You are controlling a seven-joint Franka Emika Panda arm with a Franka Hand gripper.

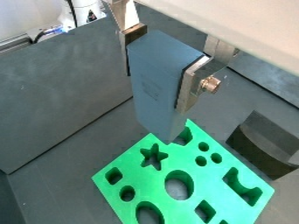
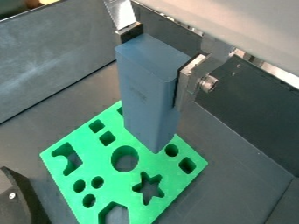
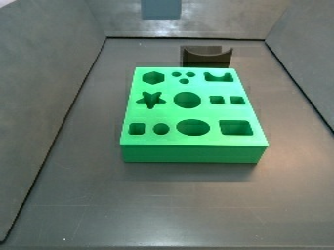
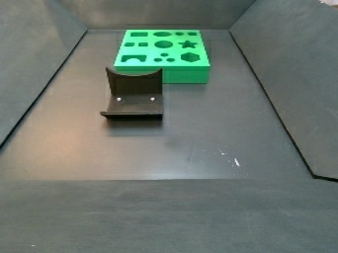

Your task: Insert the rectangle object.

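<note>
Holding: the rectangle object [image 1: 156, 83], a tall grey-blue block, sits clamped between the silver finger plates in both wrist views [image 2: 146, 92].
Block position: upright in the air above the green board [image 1: 187, 179], its lower end over the board's edge region; it touches nothing below.
Gripper: the gripper [image 2: 152, 54] is closed on the block's upper part, one finger [image 1: 194, 83] pressed flat against its side.
Side views: only a grey-blue bit at the upper edge [image 3: 159, 8] shows in a side view; the gripper itself is out of frame there.
Board: it lies flat on the dark floor [image 3: 156, 200], with star, round, hexagon and square cut-outs [image 3: 192, 112].
Fixture: the dark L-shaped fixture [image 4: 133, 95] stands just beside the board [image 4: 165, 54].
</note>
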